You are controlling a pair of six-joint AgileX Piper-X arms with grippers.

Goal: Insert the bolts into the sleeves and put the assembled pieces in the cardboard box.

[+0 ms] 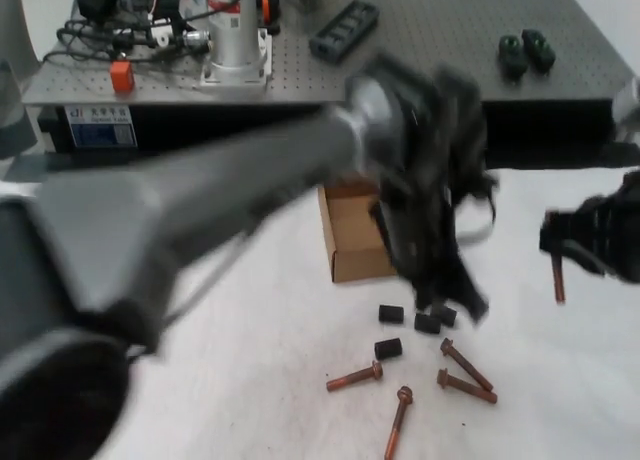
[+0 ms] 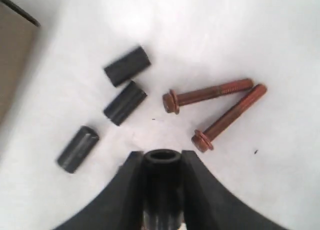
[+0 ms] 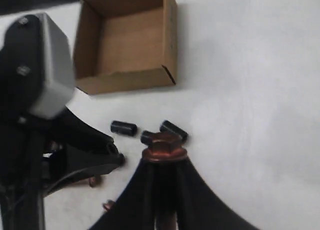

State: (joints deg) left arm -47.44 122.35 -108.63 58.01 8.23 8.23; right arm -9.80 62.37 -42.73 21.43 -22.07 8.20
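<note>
Clamped between the fingers of the left gripper [image 2: 162,155]: a short black cylindrical sleeve [image 2: 161,187], held end-on with its open bore toward the wrist camera. In the high view, gripper and sleeve blurred, just beside the near right corner of the open-topped brown cardboard box [image 1: 352,242].

Clamped in the right gripper [image 3: 164,162]: a copper-coloured metal bolt with a flanged hex head [image 3: 164,146], gripped just under the head. In the high view, shank hanging straight down, well to the right of the box.

On the white cloth [image 1: 250,400], a little in front of the box: four loose black sleeves lying on their sides, two nearly touching [image 2: 127,66] [image 2: 125,102], the other two slightly apart.

Farther from the box than the sleeves: four loose copper-coloured bolts, lying flat. Two close together with their threaded tips nearly meeting [image 2: 207,95] [image 2: 230,117]; two more [image 1: 353,378] [image 1: 400,420] left of that pair in the high view.
</note>
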